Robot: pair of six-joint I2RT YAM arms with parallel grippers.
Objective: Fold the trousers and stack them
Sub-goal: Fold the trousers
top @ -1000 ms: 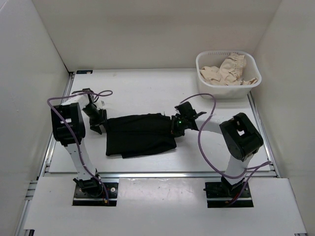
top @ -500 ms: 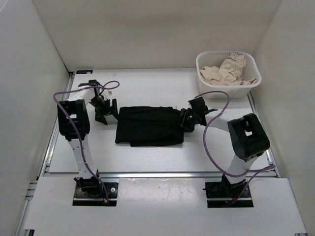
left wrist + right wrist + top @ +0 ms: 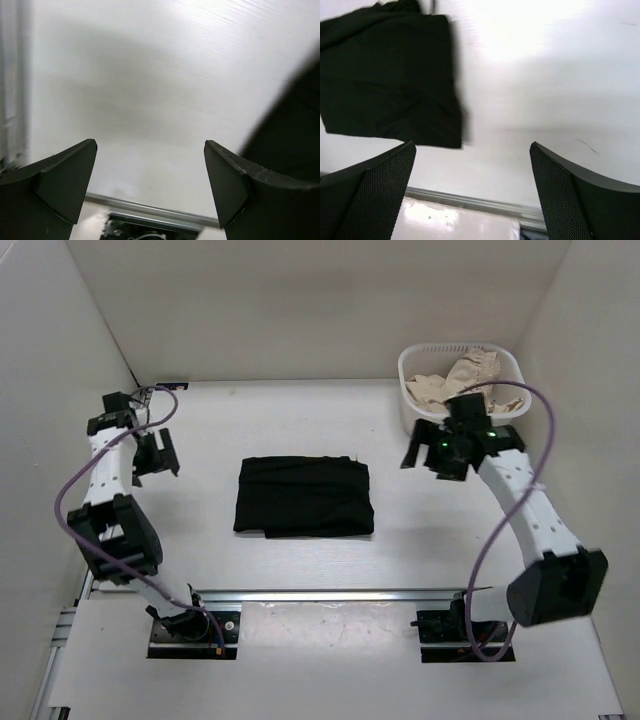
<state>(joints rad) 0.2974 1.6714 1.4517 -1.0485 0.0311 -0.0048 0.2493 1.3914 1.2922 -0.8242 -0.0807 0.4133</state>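
Note:
The black trousers (image 3: pixel 304 496) lie folded into a flat rectangle in the middle of the table, touched by neither arm. They also fill the upper left of the right wrist view (image 3: pixel 385 75) and show as a dark blur at the right edge of the left wrist view (image 3: pixel 295 130). My left gripper (image 3: pixel 155 456) hangs open over the table's left side, well clear of the cloth, with only bare table between its fingers (image 3: pixel 150 165). My right gripper (image 3: pixel 432 455) is open too, raised to the right of the trousers, nothing between its fingers (image 3: pixel 472 170).
A white basket (image 3: pixel 410 380) at the back right holds a beige ruffled garment (image 3: pixel 462 377); my right wrist is just in front of it. White walls close in the table on the left, back and right. A metal rail (image 3: pixel 300 593) runs along the near edge.
Both grippers opened and let go of the trousers' ends, then drew apart: the left went back-left, the right rose toward the basket. The trousers stayed as a folded rectangle.

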